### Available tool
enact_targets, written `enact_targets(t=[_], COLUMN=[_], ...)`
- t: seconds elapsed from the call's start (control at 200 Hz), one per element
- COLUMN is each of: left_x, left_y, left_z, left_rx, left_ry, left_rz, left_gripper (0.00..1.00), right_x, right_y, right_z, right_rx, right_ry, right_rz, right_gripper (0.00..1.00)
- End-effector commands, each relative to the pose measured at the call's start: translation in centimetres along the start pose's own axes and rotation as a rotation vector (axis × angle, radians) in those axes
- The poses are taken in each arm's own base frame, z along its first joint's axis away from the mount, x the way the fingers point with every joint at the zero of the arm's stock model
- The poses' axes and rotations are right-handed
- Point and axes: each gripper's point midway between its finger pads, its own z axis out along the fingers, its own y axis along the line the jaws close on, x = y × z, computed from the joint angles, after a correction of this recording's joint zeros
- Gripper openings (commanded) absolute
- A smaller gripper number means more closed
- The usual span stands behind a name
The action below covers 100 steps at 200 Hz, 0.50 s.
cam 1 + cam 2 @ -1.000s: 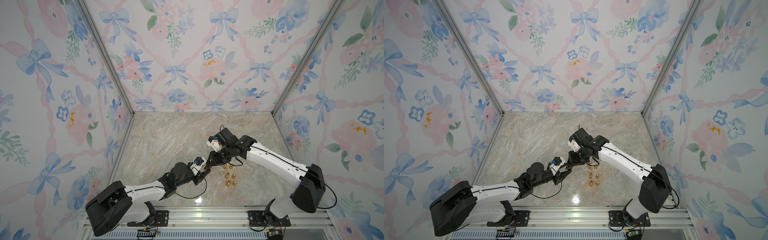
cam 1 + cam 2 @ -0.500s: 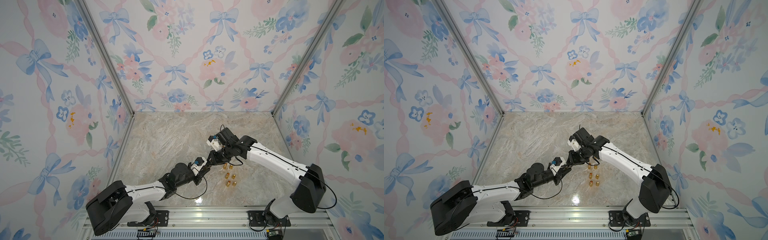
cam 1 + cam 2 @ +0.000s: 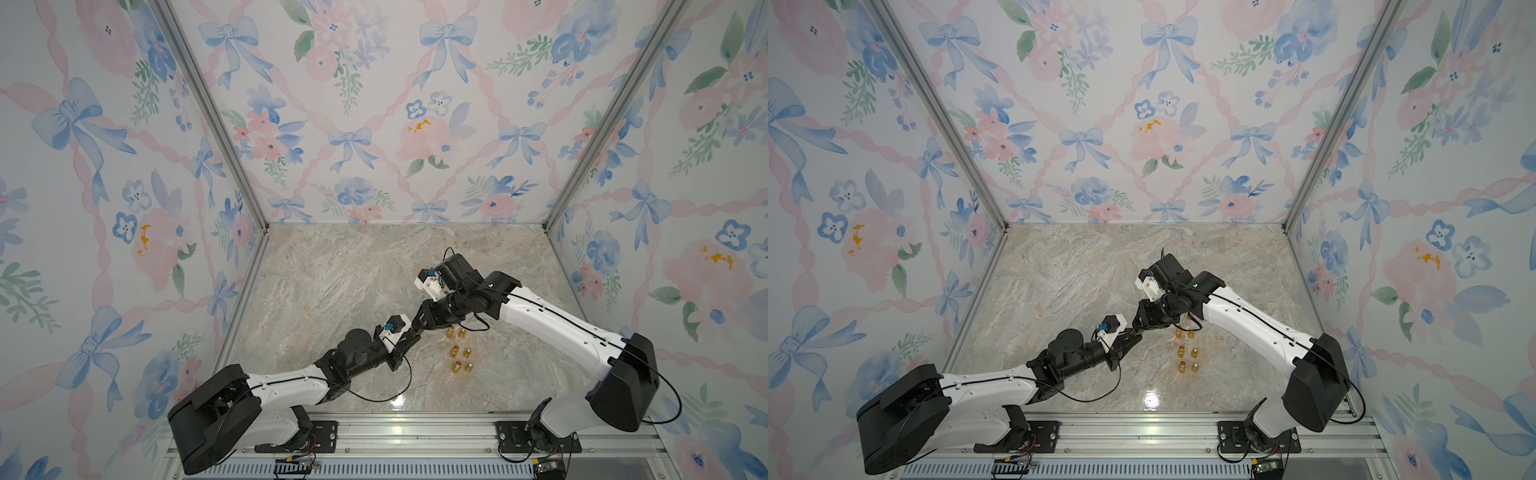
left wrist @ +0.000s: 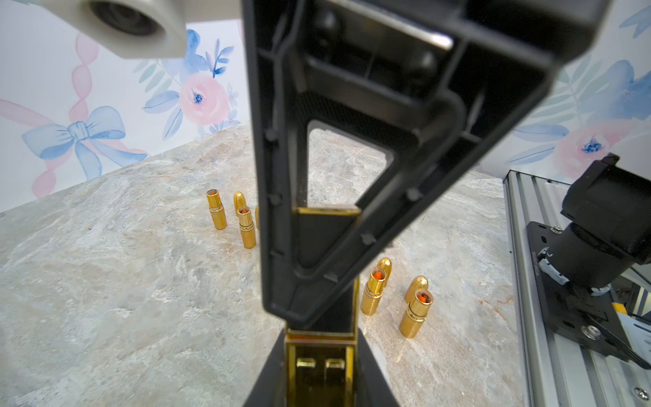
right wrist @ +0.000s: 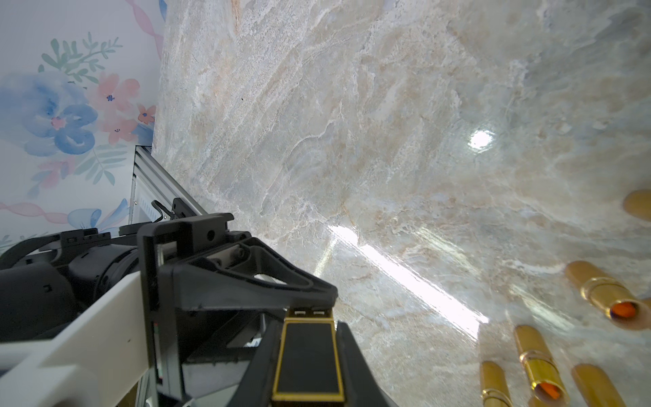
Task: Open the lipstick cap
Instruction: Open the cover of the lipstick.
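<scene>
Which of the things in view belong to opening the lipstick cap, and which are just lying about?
In the job: black-and-gold lipstick; left gripper shut on its gold end; right gripper shut on its black part.
Lying about: open gold lipsticks; loose gold caps, standing on the marble tabletop.

Lipstick point(image 5: 308, 356) is black with shiny gold trim. The little tubes point(image 3: 453, 352) are all gold, and some show orange-red inside. Table point(image 3: 332, 282) is beige-grey veined marble. Walls point(image 3: 353, 145) are white with blue bows, pink ribbons and flowers. Arms point(image 3: 552, 328) are white and black.
</scene>
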Motion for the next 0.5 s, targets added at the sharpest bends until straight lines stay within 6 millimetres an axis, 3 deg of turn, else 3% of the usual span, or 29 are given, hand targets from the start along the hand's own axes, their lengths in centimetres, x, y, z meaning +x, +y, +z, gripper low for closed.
enact_targets(t=[0.0, 0.215, 0.495], left_x=[4.5, 4.6, 2.5], left_y=[1.6, 2.0, 2.2], left_z=[-0.8, -1.1, -1.9], left_rx=[-0.097, -0.115, -0.132], left_ry=[0.146, 0.162, 0.091], left_rz=[-0.044, -0.041, -0.041], left_gripper=[0.0, 0.0, 0.0], right_x=[-1.6, -2.1, -1.7], right_y=[0.7, 0.5, -3.7], right_z=[-3.6, -5.0, -0.6], right_rx=[-0.032, -0.05, 0.072], right_ry=[-0.113, -0.177, -0.147], right_rz=[0.036, 0.057, 0.119], right_gripper=[0.25, 0.27, 0.27])
